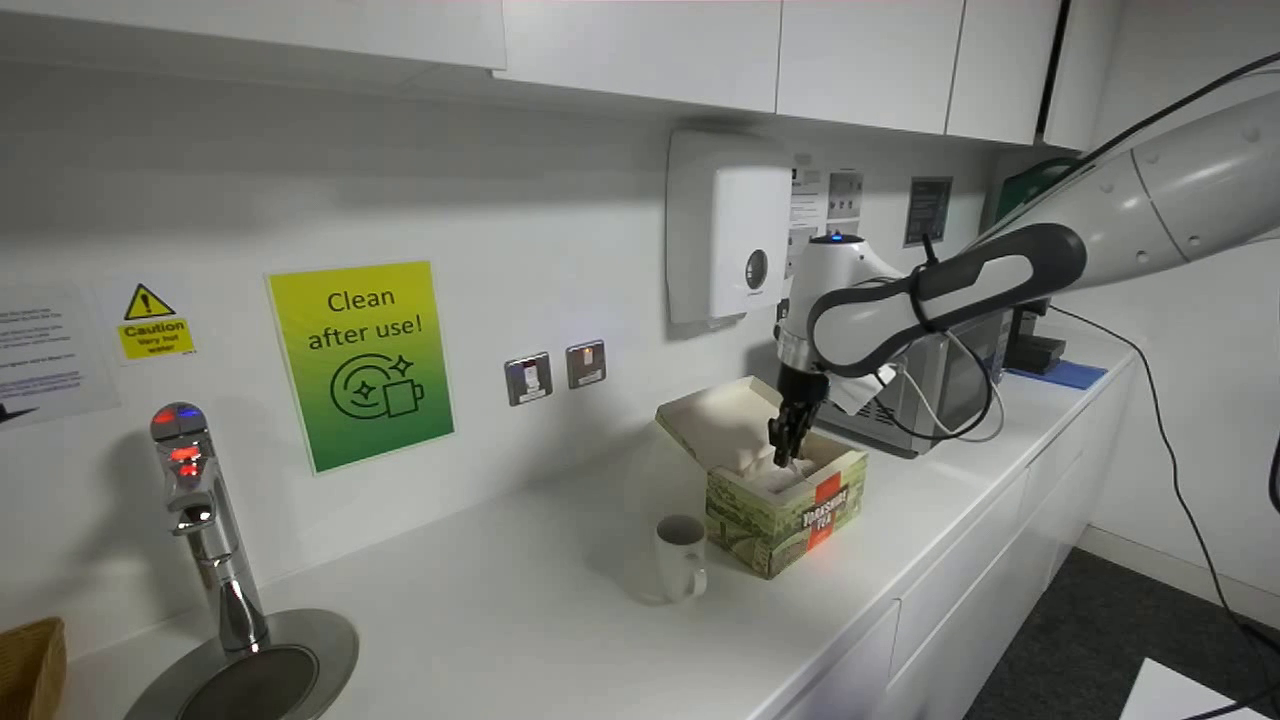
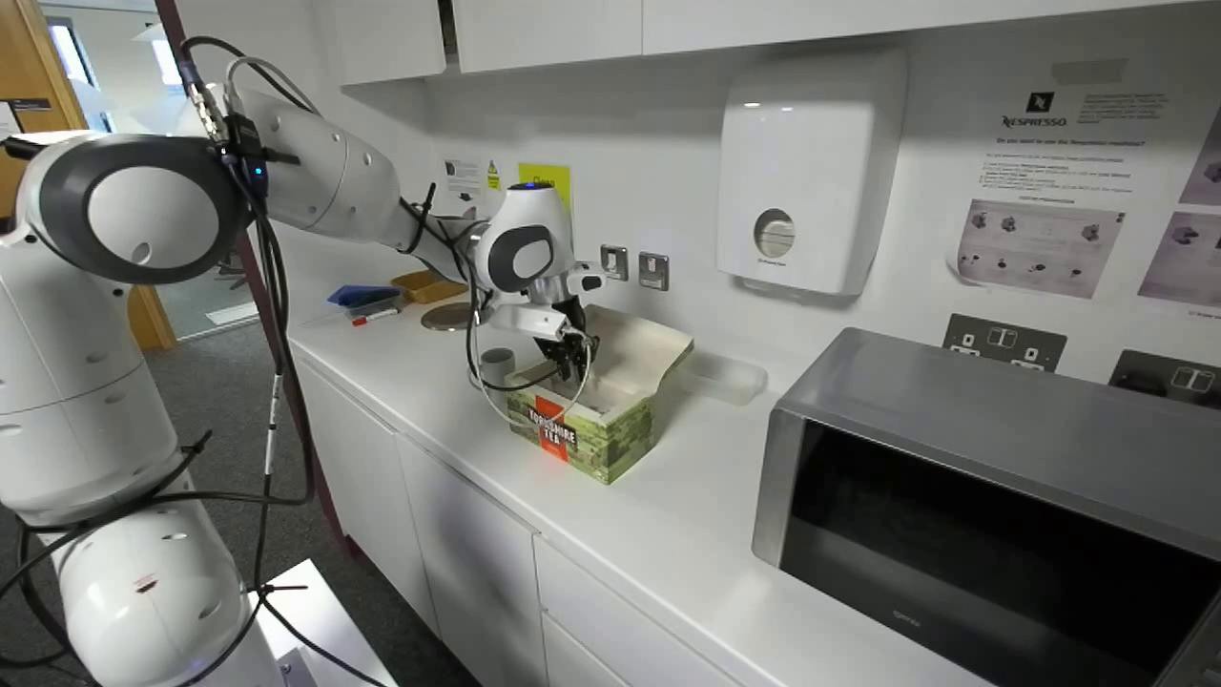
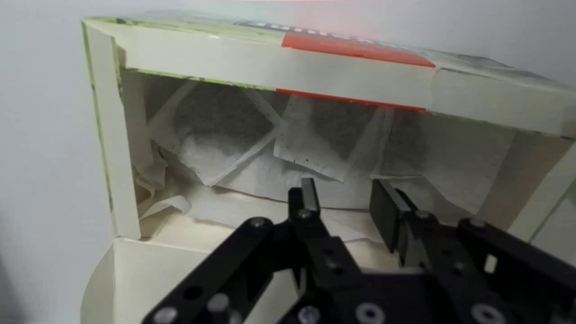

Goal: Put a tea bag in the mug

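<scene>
One mug (image 1: 676, 562), one box (image 1: 738, 522), one gripper (image 3: 345, 196), at least three teabags (image 3: 220, 119)

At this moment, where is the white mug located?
In an exterior view, the white mug stands upright on the counter, low and just right of centre, immediately left of the Yorkshire Tea box, on the side toward the tap.

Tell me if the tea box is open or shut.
Open: its lid is folded back, and tea bags show inside the box.

White mug (image 1: 677, 562), upright, just beside an open box (image 1: 740, 525); pale tea bags (image 3: 321, 135), dark-filled, overlapping inside it
</scene>
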